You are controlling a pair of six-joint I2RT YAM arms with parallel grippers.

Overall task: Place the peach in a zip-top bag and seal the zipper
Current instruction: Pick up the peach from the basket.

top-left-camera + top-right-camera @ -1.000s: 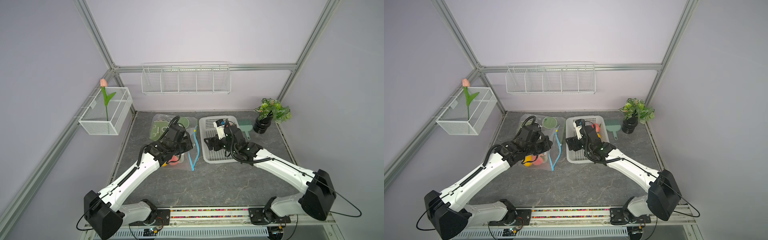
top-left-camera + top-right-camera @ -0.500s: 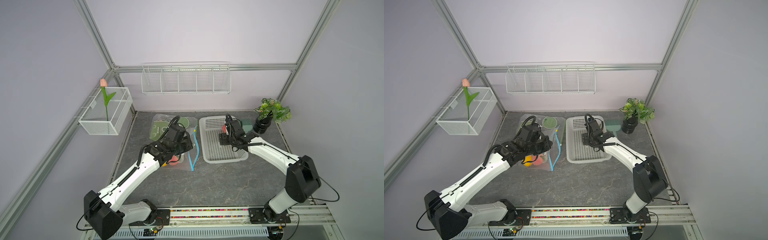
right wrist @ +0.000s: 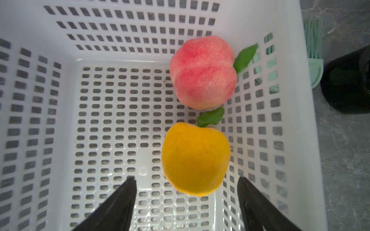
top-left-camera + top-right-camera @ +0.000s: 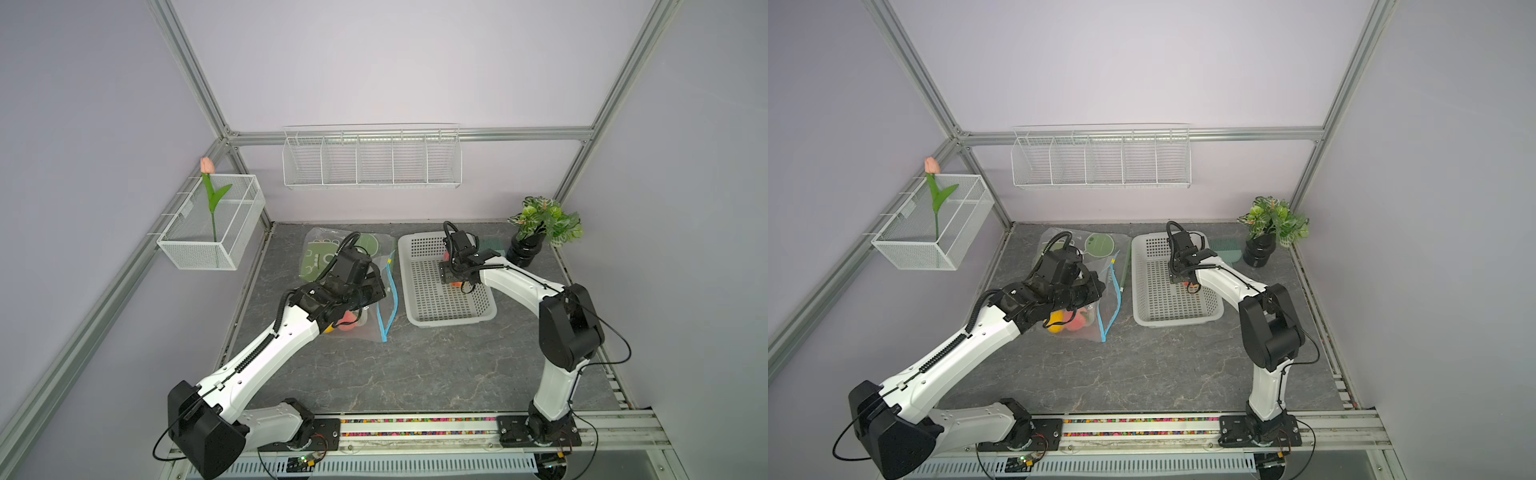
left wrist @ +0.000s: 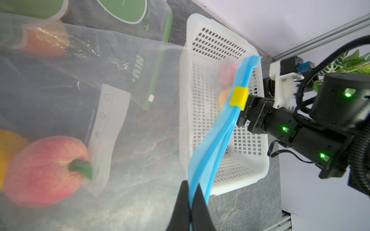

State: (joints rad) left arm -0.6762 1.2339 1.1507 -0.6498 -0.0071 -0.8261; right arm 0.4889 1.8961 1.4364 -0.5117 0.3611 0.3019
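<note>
Pink round peach (image 3: 203, 73) sits beyond the yellow fruit (image 3: 195, 160); send your open right tool (image 3: 185, 180) down to the yellow one. Left tool (image 5: 190, 188) grips blue zipper (image 5: 220, 130).

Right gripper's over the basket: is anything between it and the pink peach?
Yes. In the right wrist view the yellow peach lies directly between the open right gripper and the pink peach, both by the white basket's side wall. Nothing covers either fruit.

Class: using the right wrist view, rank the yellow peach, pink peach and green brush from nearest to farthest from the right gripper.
1. Yellow peach: in the basket, just ahead of the open right gripper.
2. Pink peach: beyond it, deeper in the basket.
3. Green brush: outside the basket.
</note>
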